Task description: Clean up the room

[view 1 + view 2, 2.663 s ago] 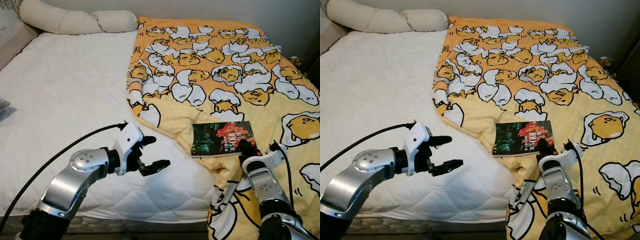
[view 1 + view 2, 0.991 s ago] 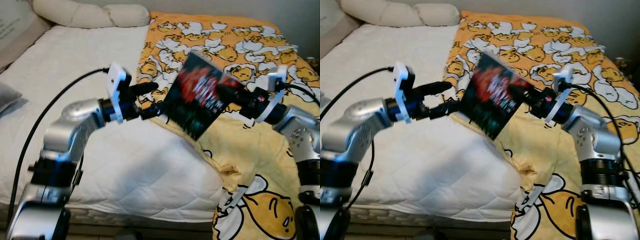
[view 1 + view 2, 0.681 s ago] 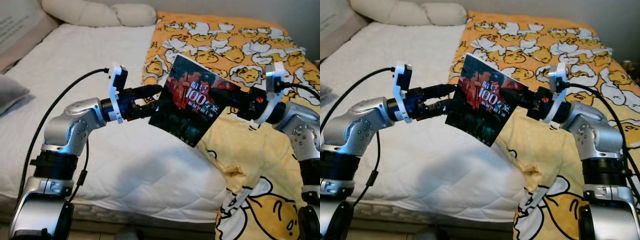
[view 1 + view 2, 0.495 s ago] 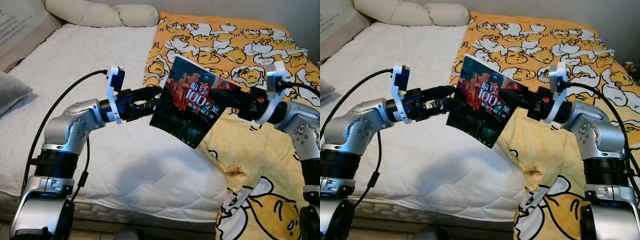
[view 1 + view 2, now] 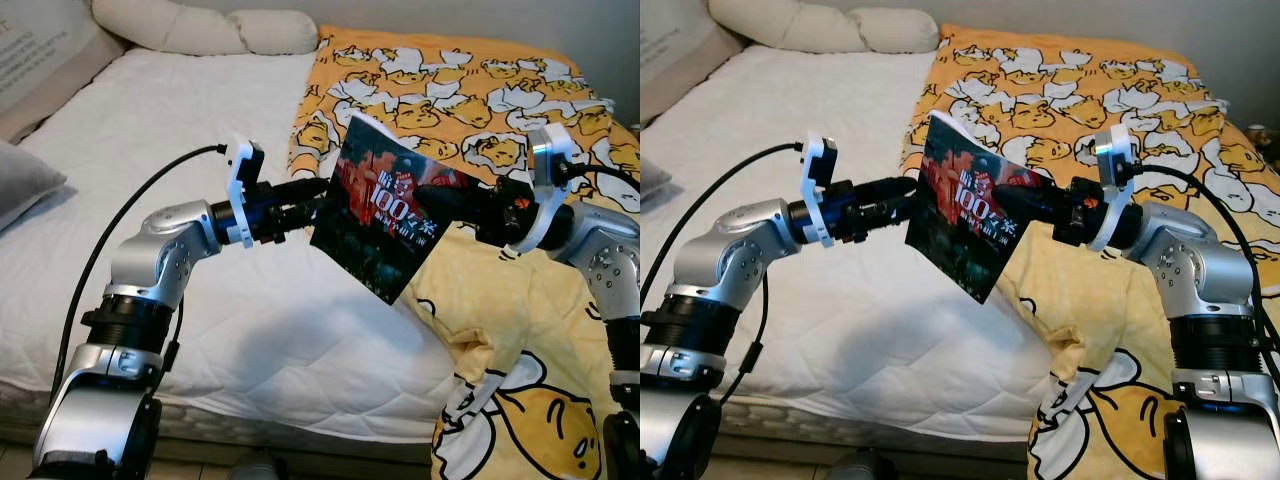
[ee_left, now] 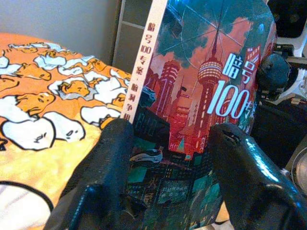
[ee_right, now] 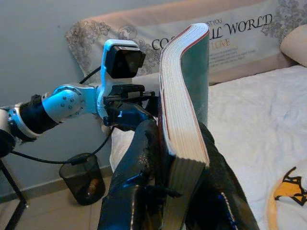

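A thick paperback book (image 5: 385, 215) with a red and teal city cover hangs tilted in the air above the bed. My right gripper (image 5: 450, 195) is shut on its right side, one finger on each face, as the right wrist view shows on the book (image 7: 184, 124). My left gripper (image 5: 312, 200) reaches in from the left and stands open at the spine edge. In the left wrist view its fingers (image 6: 117, 143) are spread apart in front of the cover (image 6: 192, 110).
Below lies a white mattress (image 5: 150, 150) with a yellow egg-print blanket (image 5: 480, 90) on its right half, hanging over the front edge. Pillows (image 5: 200, 30) line the head end, with a grey cushion (image 5: 20, 180) at left. A black mesh bin (image 7: 81, 177) stands on the floor.
The book lay flat on the blanket with my right gripper at it; now it is lifted and tilted in the air. My left gripper has risen to its left edge.
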You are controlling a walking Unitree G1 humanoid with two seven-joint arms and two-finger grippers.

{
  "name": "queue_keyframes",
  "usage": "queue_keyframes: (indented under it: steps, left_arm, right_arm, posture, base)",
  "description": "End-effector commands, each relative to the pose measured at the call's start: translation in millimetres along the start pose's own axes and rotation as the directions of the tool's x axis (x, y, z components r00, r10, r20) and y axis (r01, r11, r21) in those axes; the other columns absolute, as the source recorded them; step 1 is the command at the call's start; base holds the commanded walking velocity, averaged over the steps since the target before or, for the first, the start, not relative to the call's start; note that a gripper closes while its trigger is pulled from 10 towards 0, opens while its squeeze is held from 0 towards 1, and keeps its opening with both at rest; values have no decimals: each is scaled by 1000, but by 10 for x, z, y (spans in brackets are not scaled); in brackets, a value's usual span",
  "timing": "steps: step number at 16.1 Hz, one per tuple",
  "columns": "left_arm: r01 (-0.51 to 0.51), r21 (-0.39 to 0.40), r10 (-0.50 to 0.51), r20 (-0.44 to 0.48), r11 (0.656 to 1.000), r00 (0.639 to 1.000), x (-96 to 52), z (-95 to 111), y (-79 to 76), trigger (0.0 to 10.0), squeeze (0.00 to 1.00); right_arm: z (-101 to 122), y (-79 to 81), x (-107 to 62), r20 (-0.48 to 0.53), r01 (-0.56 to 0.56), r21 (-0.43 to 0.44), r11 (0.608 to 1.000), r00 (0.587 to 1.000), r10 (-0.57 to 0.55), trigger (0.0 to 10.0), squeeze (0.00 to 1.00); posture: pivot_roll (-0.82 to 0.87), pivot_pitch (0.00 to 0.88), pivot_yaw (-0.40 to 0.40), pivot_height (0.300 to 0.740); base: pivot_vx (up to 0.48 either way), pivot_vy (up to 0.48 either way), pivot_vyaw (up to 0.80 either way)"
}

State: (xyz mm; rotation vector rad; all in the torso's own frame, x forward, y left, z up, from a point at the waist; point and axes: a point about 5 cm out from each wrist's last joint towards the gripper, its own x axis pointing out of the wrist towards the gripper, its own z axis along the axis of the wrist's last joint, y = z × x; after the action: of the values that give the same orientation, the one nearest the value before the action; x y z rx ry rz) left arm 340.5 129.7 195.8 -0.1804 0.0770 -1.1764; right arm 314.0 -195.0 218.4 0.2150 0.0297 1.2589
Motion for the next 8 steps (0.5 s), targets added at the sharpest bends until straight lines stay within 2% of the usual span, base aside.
queue_keyframes:
  steps: [1,4,8]
  left_arm:
    - [21,4,-21,-3,1000,1000,35,22,-10,10000,0]
    - [3,-3,-3,25,1000,1000,42,25,40,10000,0]
    - [-14,-27,17,80,1000,997,-25,97,101,10000,0]
  right_arm:
    - [145,80,36,49,-70,-45,997,996,73,0,0]
    - [151,93,18,45,-73,-43,996,996,75,0,0]
    - [160,96,-13,42,-67,-43,997,997,69,0,0]
  posture:
    - [37,0,33,740]
    - [31,0,45,740]
    - [31,0,48,740]
  base:
    - [0,0,0]
    - [0,0,0]
    - [0,0,0]
